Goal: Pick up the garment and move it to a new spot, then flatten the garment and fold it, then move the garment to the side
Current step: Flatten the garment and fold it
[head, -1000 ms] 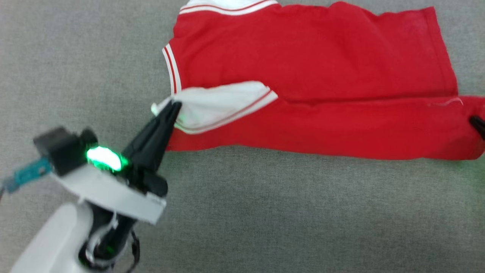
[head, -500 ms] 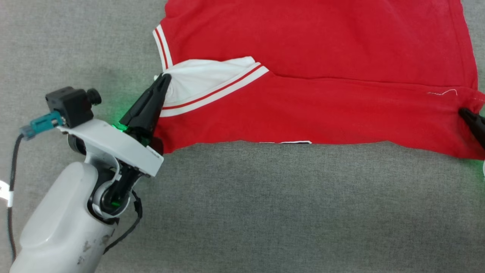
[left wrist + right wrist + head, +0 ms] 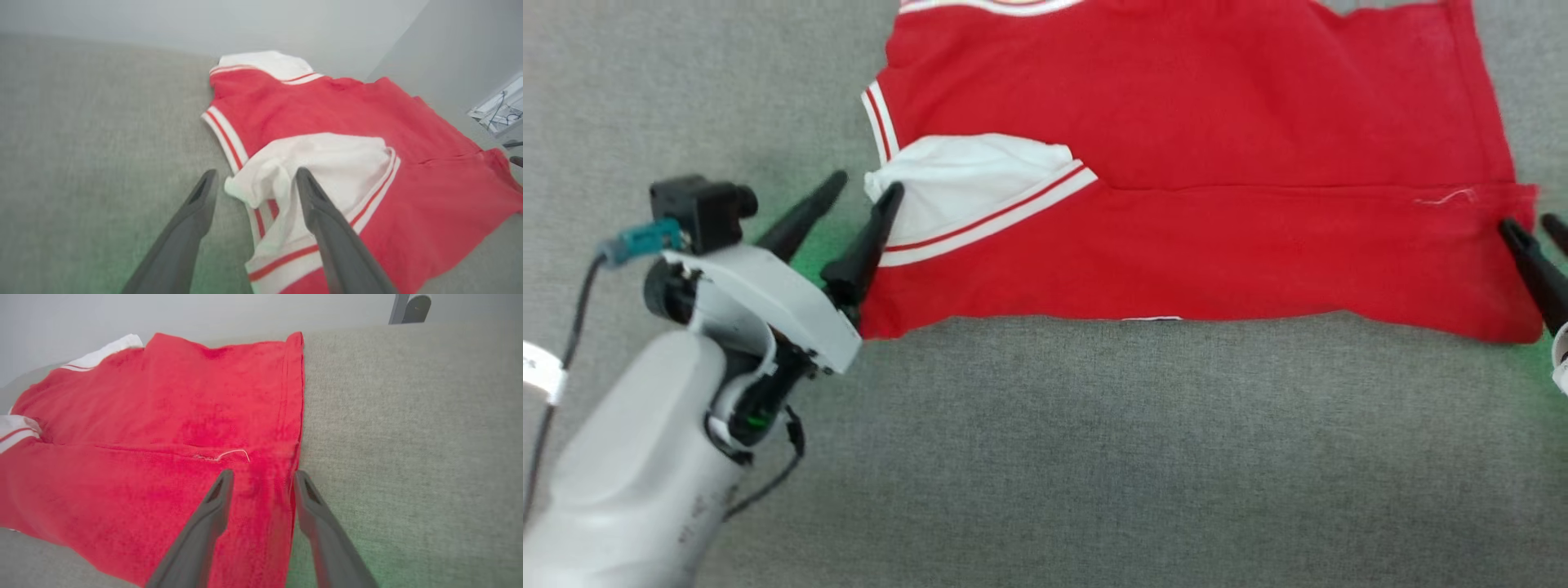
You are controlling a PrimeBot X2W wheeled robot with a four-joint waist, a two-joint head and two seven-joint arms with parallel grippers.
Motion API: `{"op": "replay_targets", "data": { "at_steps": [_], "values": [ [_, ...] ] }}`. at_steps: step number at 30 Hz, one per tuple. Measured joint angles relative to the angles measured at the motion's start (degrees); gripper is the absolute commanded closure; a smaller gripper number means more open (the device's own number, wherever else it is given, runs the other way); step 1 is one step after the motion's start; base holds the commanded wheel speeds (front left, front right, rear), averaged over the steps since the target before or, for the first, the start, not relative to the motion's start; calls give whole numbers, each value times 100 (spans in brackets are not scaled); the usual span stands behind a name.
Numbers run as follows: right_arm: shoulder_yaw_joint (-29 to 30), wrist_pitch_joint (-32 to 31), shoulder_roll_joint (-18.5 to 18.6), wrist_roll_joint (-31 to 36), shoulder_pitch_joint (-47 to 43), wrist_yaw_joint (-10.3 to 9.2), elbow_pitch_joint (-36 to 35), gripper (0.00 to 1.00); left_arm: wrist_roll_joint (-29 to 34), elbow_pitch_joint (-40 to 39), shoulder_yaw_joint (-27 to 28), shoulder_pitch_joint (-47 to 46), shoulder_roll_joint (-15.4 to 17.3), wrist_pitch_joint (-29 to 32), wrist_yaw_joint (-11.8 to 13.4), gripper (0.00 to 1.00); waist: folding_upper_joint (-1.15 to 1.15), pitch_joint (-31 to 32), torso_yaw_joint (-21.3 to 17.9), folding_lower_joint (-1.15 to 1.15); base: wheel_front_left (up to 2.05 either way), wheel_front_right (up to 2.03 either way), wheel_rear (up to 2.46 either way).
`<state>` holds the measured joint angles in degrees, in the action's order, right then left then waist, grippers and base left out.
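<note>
Nearest, bare grey surface (image 3: 1094, 457). Then the left gripper (image 3: 866, 186): fingers spread wide, nothing clamped, white sleeve (image 3: 964, 175) lying right at its inner tip. At the opp. end the right gripper (image 3: 1529, 222) is seen parted partway at the hem corner, no cloth pinched. Beyond, the garment (image 3: 1192, 147) is laid flat, near strip doubled over. Fold step judged underway; nxt, ends to be regripped & brought across, arms kept level.
</note>
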<state>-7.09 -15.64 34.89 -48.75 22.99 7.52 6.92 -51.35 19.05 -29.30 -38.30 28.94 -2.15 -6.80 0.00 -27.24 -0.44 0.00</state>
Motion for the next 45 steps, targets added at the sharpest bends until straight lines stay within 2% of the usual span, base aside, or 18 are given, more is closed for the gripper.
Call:
{"op": "replay_targets", "data": {
  "at_steps": [6,11,17,21,24,27,32,36,37,39,45],
  "values": [
    [169,286,-36,122,-26,0,29,0,130,-290,-114,-297,449,639,25,0,0,364,42,0,0,0,0],
    [312,305,-92,152,-170,0,-41,0,52,-610,-383,-430,853,1968,194,0,0,668,105,0,0,0,0],
    [397,216,-163,236,-254,0,-143,0,-396,-1071,-912,-537,1122,4202,633,0,0,867,192,0,0,0,0],
    [312,179,-281,241,-254,0,-175,0,-764,-1247,-944,-552,1098,4992,1081,0,0,868,125,0,0,0,0],
    [274,142,-296,240,-250,0,-210,0,-873,-1246,-965,-570,1066,5223,1266,0,0,810,30,0,0,0,0],
    [281,132,-298,237,-239,0,-242,0,-958,-1083,-883,-602,990,5201,1373,0,0,714,-71,0,0,0,0],
    [305,138,-293,221,-174,0,-263,0,-964,-682,-815,-597,985,5050,1400,0,0,545,-273,0,0,0,0],
    [338,107,-259,204,-184,0,-275,0,-1049,-570,-772,-593,995,5055,1327,0,0,432,-417,0,0,0,0],
    [346,58,-243,193,-200,0,-287,0,-1103,-555,-743,-589,981,5055,1322,44,0,408,-444,0,0,0,0],
    [328,-91,-179,185,-259,0,-330,0,-1173,-542,-710,-589,979,5055,1282,100,0,371,-483,0,0,0,0],
    [-49,-1059,464,265,-241,0,-512,0,-1171,-587,-744,-610,957,5094,1181,100,0,315,-483,0,0,0,0]
  ]
}}
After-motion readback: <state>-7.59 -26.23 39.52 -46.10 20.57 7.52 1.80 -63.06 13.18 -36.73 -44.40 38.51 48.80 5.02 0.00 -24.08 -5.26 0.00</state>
